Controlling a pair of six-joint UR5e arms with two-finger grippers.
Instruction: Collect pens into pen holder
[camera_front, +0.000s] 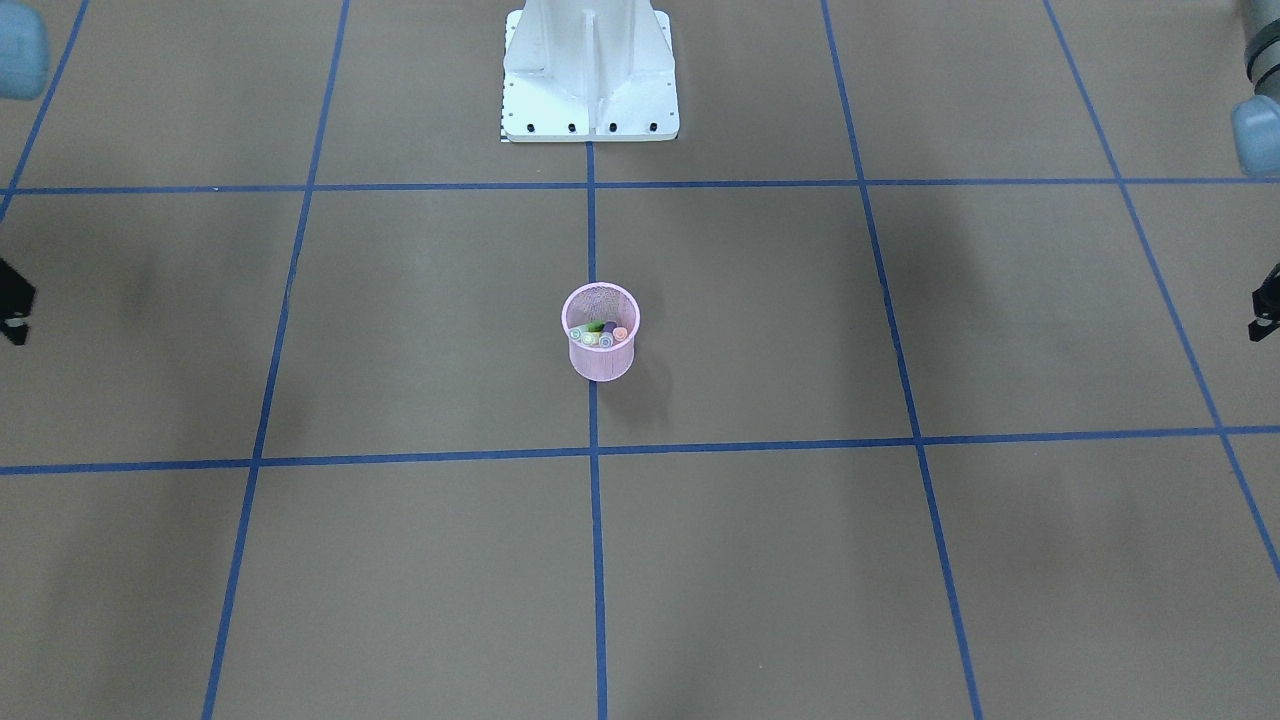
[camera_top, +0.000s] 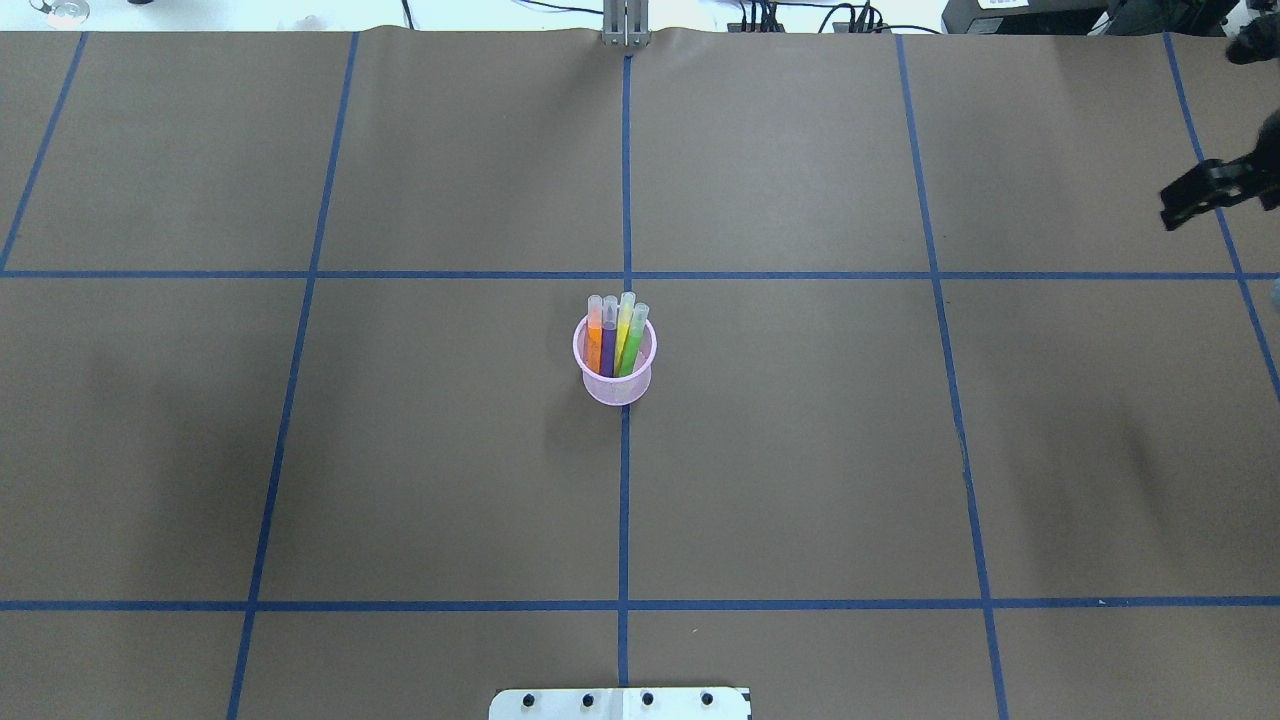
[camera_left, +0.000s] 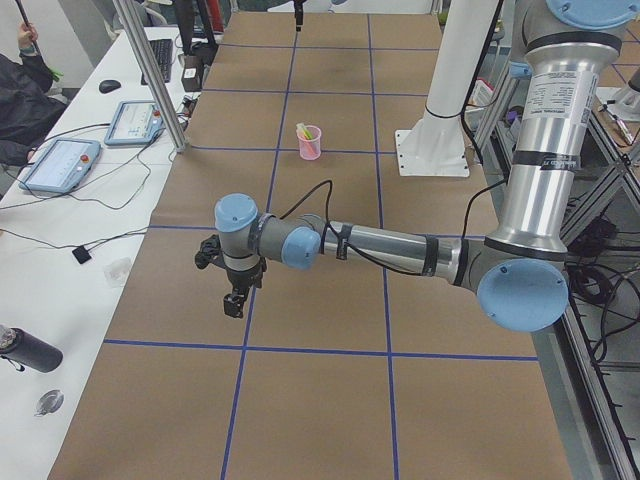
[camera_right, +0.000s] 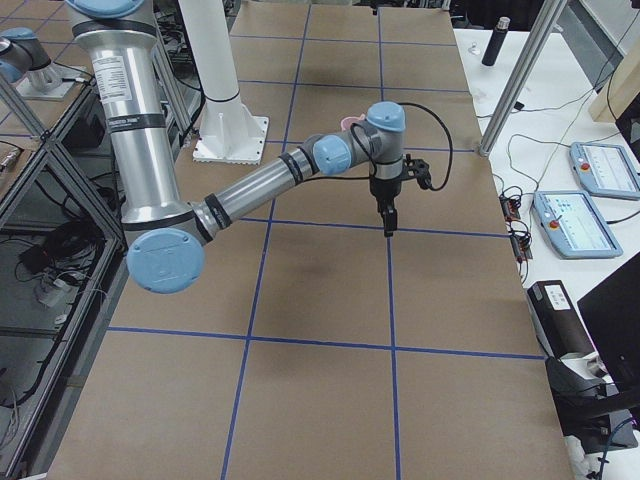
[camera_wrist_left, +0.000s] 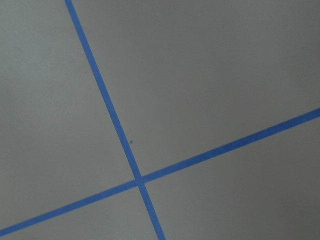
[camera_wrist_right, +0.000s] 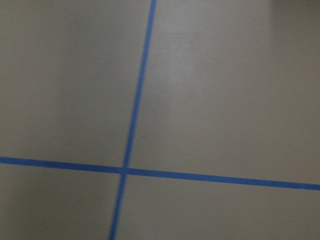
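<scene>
At the centre of the table (camera_top: 800, 450), the pen holder (camera_top: 615, 392) held all four pens (camera_top: 609, 348), caps tipped toward twelve o'clock. The left gripper (camera_left: 234, 305) and right gripper (camera_right: 388, 228) hung aside; I couldn't tell how far open they were.

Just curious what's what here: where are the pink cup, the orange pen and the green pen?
Pink cup (camera_top: 614, 388), overhead view, lower front wall.
Orange pen (camera_top: 594, 347), overhead view, orange barrel.
Green pen (camera_top: 632, 350), overhead view, green barrel.
</scene>
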